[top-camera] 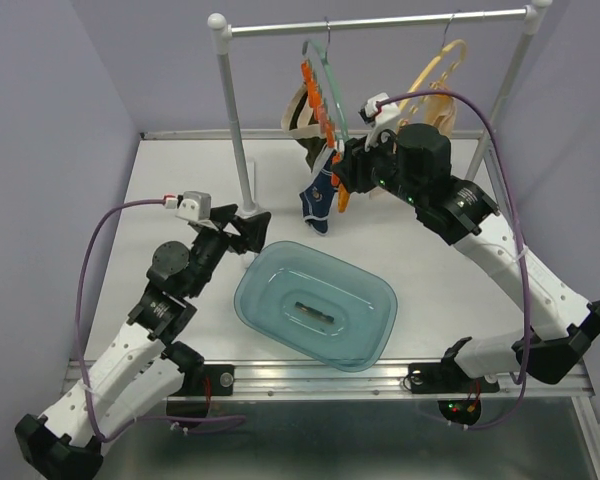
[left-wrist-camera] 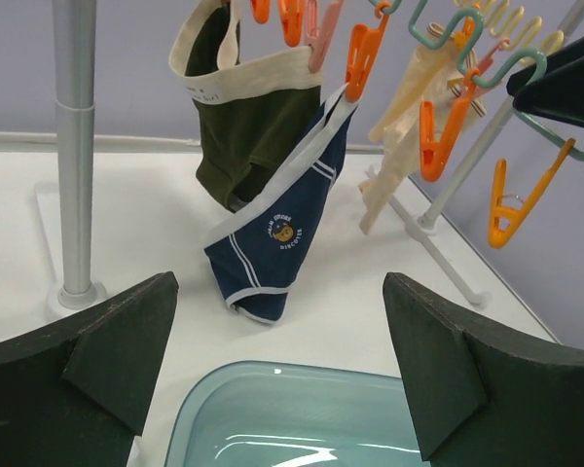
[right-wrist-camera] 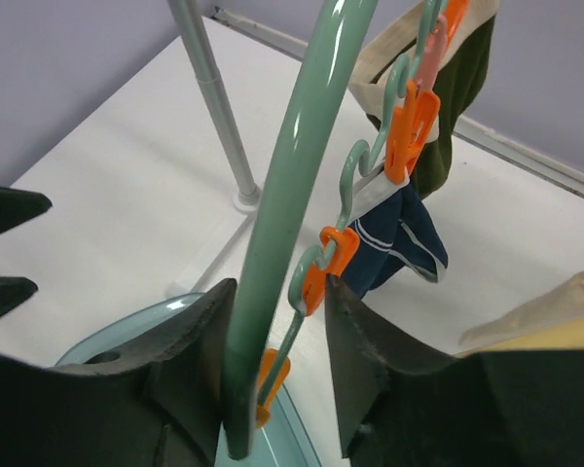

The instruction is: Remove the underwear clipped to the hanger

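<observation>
A teal hanger (top-camera: pixel 325 75) with orange clips (left-wrist-camera: pixel 365 53) hangs on the white rack rail. The navy brief (top-camera: pixel 318 205) with white trim hangs from one clip and shows in the left wrist view (left-wrist-camera: pixel 277 233) and the right wrist view (right-wrist-camera: pixel 399 248). The dark olive one (left-wrist-camera: pixel 248 136) with cream trim is clipped behind it. The pale beige one (left-wrist-camera: pixel 409 126) hangs to the right. My right gripper (top-camera: pixel 342 172) is closing on the hanger's lower bar (right-wrist-camera: pixel 292 146) and an orange clip (right-wrist-camera: pixel 326 263). My left gripper (top-camera: pixel 252 228) is open and empty, well above the basin's far edge.
A clear teal basin (top-camera: pixel 250 290) sits at the table's centre front, also in the left wrist view (left-wrist-camera: pixel 204 409). The rack's left pole (top-camera: pixel 235 110) stands just beyond my left gripper. A yellow hanger (top-camera: pixel 435 70) hangs at the right of the rail.
</observation>
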Available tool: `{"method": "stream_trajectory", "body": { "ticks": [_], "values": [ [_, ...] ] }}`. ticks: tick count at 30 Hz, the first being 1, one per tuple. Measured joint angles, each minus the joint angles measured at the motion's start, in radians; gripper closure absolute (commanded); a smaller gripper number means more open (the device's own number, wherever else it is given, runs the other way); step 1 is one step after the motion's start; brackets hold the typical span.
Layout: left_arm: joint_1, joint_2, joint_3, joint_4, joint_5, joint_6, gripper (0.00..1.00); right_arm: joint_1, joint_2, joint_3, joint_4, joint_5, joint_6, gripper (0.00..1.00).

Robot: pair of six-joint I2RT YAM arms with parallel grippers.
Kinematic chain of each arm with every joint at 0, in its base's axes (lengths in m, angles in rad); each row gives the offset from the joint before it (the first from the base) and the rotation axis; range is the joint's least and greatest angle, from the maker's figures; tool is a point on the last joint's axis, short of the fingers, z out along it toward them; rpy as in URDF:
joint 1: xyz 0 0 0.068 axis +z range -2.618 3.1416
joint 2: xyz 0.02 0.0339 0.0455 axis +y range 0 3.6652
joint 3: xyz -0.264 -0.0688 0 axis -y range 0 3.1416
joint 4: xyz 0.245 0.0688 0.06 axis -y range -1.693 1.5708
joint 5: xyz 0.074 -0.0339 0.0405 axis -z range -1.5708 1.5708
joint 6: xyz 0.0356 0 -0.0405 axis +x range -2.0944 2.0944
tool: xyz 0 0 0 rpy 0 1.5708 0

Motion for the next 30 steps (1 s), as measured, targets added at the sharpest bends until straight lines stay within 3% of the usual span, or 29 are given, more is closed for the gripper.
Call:
{"method": "stream_trajectory", "body": {
  "ticks": [4, 14, 24, 30],
  "values": [
    [0.000, 0.068, 0.000, 0.060, 0.064, 0.050, 0.01, -0.006, -0.001, -0.001, 0.000, 0.042, 0.002, 0.62],
    [0.000, 0.362, 0.056, 0.261, 0.265, 0.223, 0.02, -0.124, -0.082, -0.040, 0.002, 0.061, 0.008, 0.63],
    [0.015, 0.794, 0.374, 0.517, 0.426, 0.253, 0.12, -0.195, -0.109, -0.089, 0.007, 0.036, 0.015, 0.72],
    [0.016, 0.942, 0.489, 0.579, 0.436, 0.223, 0.14, -0.224, -0.108, -0.093, 0.007, 0.008, 0.014, 0.74]
  ]
}}
